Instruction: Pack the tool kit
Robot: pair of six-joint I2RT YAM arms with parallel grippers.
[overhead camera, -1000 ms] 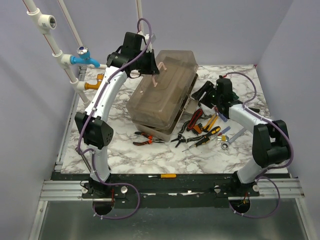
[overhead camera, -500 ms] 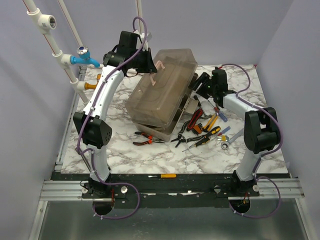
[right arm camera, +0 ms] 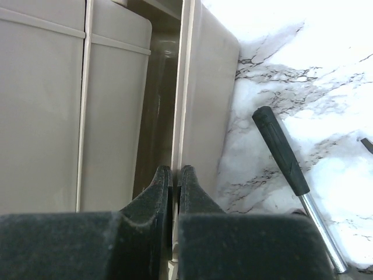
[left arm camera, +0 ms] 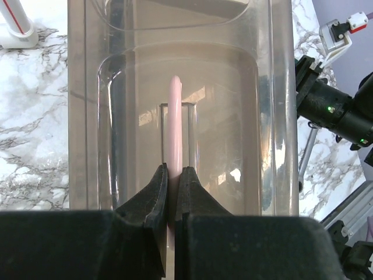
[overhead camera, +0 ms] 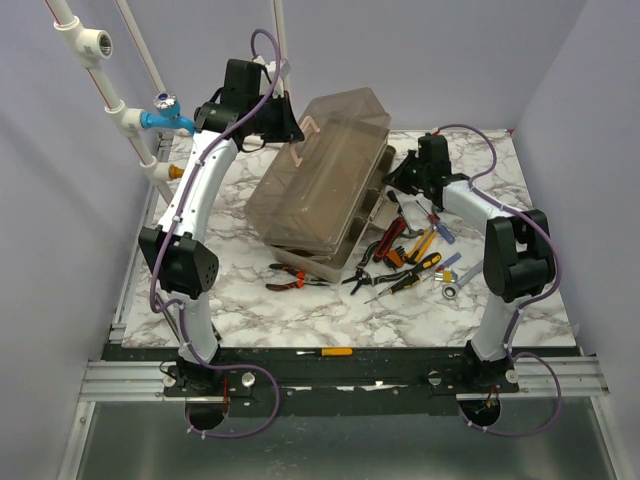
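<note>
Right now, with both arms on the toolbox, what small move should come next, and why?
Probably raise the left arm slightly to swing the lid open. Left jaws pinch the pink handle, the lid sits tilted, right jaws pinch the beige wall below, and the tools lie outside on the table.

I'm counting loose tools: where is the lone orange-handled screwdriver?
Top view: the screwdriver lies on the dark strip at the near edge, between the left base and right base, apart from the tool pile farther back right.

White arm links (overhead camera: 195, 200), black joints (overhead camera: 185, 265), purple cables (overhead camera: 262, 45); left gripper (left arm camera: 173, 170), right gripper (right arm camera: 175, 170) black.
</note>
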